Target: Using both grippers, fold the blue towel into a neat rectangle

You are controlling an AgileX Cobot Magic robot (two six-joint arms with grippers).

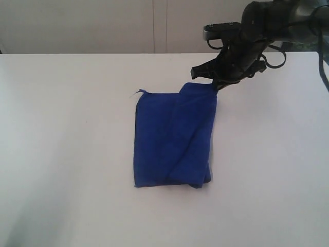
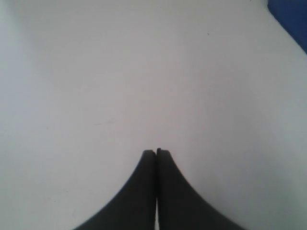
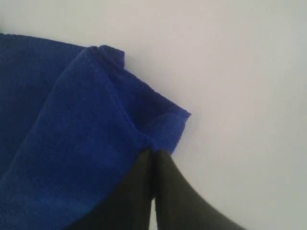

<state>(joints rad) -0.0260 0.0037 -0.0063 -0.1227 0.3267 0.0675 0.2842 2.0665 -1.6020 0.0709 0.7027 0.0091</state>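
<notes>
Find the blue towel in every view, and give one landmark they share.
Exterior: towel at centre, its upper right corner in the right pincer.
Left wrist: only a sliver in the picture's upper right corner.
Right wrist: fills the picture's left; right pincer pinches its corner.
Shared landmark: the white table.

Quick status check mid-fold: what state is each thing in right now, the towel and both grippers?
blue towel: lying on the table, folded into a rough rectangle, top layer creased, far right corner slightly raised.
right gripper: shut, pinching that raised towel corner.
left gripper: shut, holding nothing, over the table away from the towel.
</notes>
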